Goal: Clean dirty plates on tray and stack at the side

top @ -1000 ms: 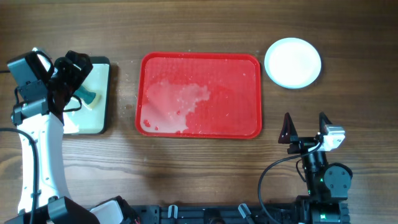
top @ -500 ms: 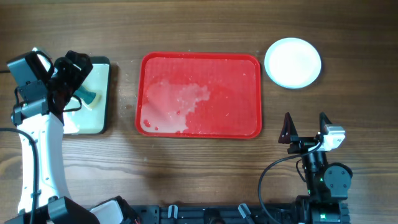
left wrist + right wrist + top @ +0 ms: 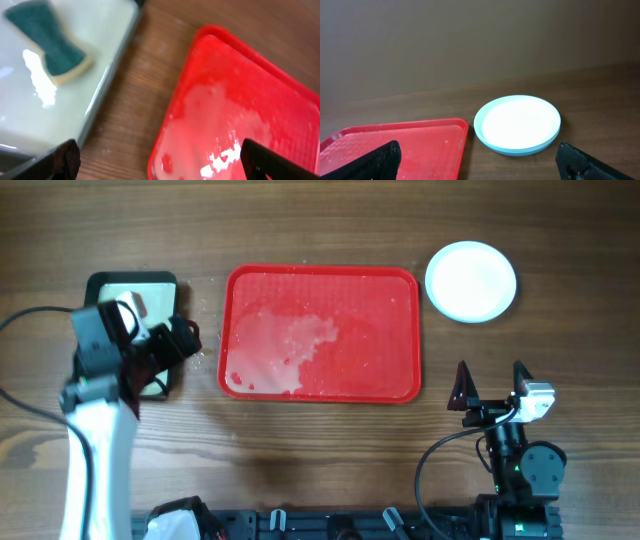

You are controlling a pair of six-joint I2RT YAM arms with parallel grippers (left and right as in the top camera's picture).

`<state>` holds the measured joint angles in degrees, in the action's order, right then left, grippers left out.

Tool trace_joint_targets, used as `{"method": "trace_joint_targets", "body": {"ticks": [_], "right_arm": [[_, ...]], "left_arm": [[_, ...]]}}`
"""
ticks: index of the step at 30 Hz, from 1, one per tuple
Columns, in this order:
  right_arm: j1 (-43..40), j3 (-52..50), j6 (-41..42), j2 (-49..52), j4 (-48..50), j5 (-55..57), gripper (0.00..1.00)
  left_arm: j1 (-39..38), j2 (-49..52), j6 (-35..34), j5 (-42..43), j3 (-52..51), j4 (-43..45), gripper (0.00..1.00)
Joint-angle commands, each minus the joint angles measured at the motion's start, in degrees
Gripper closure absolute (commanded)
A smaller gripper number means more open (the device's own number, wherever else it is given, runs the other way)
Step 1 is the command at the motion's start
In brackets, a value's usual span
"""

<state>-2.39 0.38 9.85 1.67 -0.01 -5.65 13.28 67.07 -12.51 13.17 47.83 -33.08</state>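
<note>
1. The plates (image 3: 517, 123) sit in one stack ahead of the right gripper (image 3: 477, 155) and slightly to its right, well apart from it. The top plate is white, with aqua rims showing beneath. The exact count cannot be confirmed.
2. The red tray (image 3: 320, 271) lies ahead and to the left of the right gripper, just beside the stack but not touching it. It carries no plates. A soapy film (image 3: 280, 345) covers the half of the tray nearer the left gripper (image 3: 178, 340).
3. The left gripper is spread wide and holds nothing. In its wrist view it hangs over the bare wood between the small tray (image 3: 107, 95) on its left and the red tray's rim on its right.
4. The sponge (image 3: 50, 42) lies flat in the small tray, ahead and to the left of the left fingers and clear of them.
5. Judgement: the stacking appears complete. The step in hand is probably retiring the left arm.
6. To do this well, lift before travelling. Keep both fingers clear of the two tray rims and out of the wet film, so that nothing is dragged or nudged.
7. The left arm reaches forward with its wrist turned towards the red tray.
8. The right arm is folded close to its base. Its gripper is parted and empty, pointing at the stack.
</note>
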Motion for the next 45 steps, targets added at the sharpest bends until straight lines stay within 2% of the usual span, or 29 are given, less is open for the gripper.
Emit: {"method": "trace_joint_targets", "body": {"ticks": [1, 6, 10, 15, 18, 22, 29, 32, 37, 45], "right_arm": [[0.1, -0.1, 0.7, 0.0, 0.2, 1.0, 0.0], [0.1, -0.1, 0.7, 0.0, 0.2, 1.0, 0.0], [0.1, -0.1, 0.7, 0.0, 0.2, 1.0, 0.0], [0.1, -0.1, 0.7, 0.0, 0.2, 1.0, 0.0], [0.1, -0.1, 0.7, 0.0, 0.2, 1.0, 0.0], [0.1, -0.1, 0.7, 0.0, 0.2, 1.0, 0.0], [0.1, -0.1, 0.7, 0.0, 0.2, 1.0, 0.0], [0.1, -0.1, 0.7, 0.0, 0.2, 1.0, 0.0], [0.1, -0.1, 0.7, 0.0, 0.2, 1.0, 0.0], [0.1, -0.1, 0.7, 0.0, 0.2, 1.0, 0.0]], "left_arm": [[-3.0, -16.5, 5.9, -0.3, -13.5, 8.9, 0.0], [-3.5, -38.3, 5.9, -0.3, -28.3, 15.5, 0.0], [-4.7, -46.6, 5.9, -1.1, -33.9, 19.7, 0.0], [-10.1, -55.8, 5.4, -10.0, -40.4, 26.5, 0.0], [-10.9, -60.8, 1.4, -14.1, -42.7, 26.9, 0.0], [-10.9, -66.2, 1.3, -14.3, -46.2, 27.4, 0.0], [-11.0, -66.9, 1.2, -13.9, -47.5, 29.0, 0.0], [-12.0, -66.9, 8.0, -11.3, -47.5, 28.7, 0.0], [-13.4, -66.9, 16.9, -11.6, -47.5, 28.7, 0.0], [-13.4, -66.9, 16.8, -12.2, -47.5, 28.7, 0.0]]}}
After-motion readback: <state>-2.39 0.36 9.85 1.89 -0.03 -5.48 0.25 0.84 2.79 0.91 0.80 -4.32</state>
